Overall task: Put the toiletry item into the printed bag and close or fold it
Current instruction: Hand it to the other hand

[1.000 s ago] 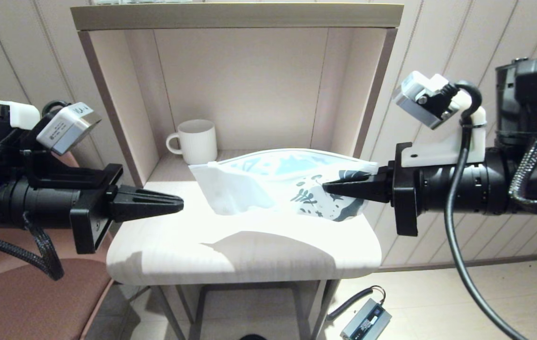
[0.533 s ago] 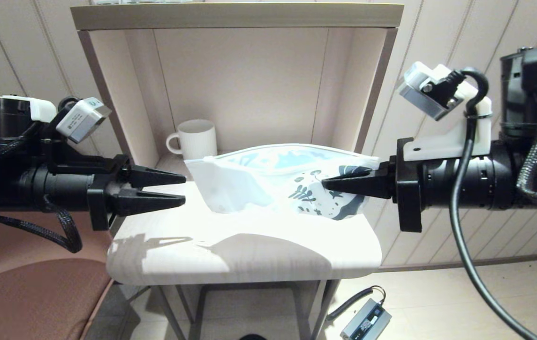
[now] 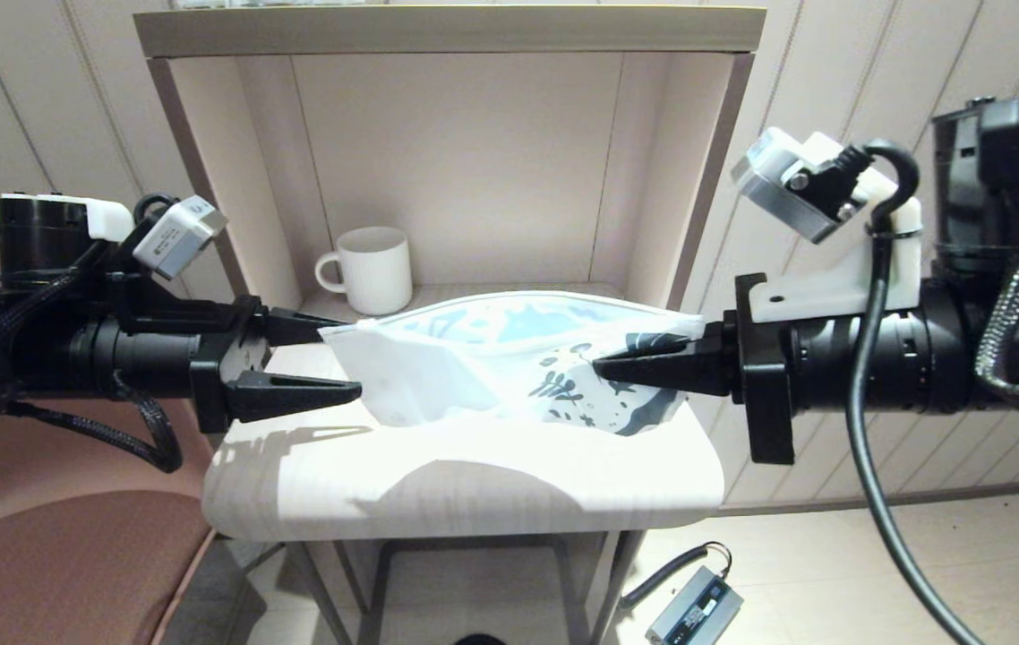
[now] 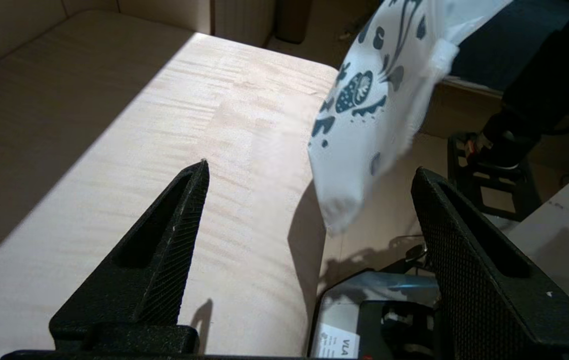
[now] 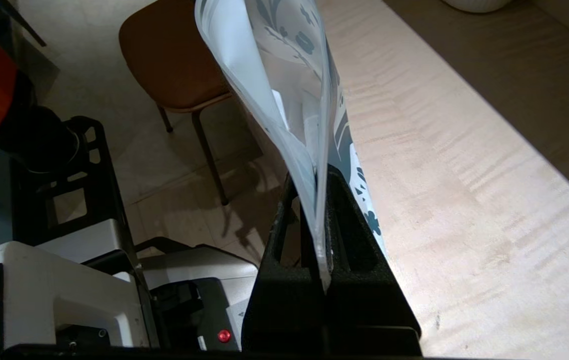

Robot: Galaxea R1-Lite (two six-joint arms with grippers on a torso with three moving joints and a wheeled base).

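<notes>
- Right end effector (image 3: 599, 365) is clamped on the printed bag (image 3: 492, 363), pinching the floral-print end and holding the pouch up off the table (image 3: 438, 484); in the right wrist view the plastic sheet runs straight up out of the closed tips (image 5: 322, 235).
- Left end effector (image 3: 344, 363) stands with its fingers apart, one above and one below the plain corner of the bag, which hangs between them in the left wrist view (image 4: 344, 200); I cannot tell whether either finger touches the plastic yet.
- Bag's long axis runs across the scene from one arm to the other, printed end toward the right arm, plain end toward the left. Its zip-strip edge looks to lie along the upper, far side, toward the shelf back.
- Left arm is the one free to act, and the bag's loose end lies directly ahead of its tips, so the coming move likely turns on closing there or running along that edge.
- Toiletry item: a pale strip shows through the plastic in the right wrist view (image 5: 279, 107), which may be it already inside; the view is too poor to be sure.
- White mug (image 3: 372, 269) stands well behind, on the shelf.
</notes>
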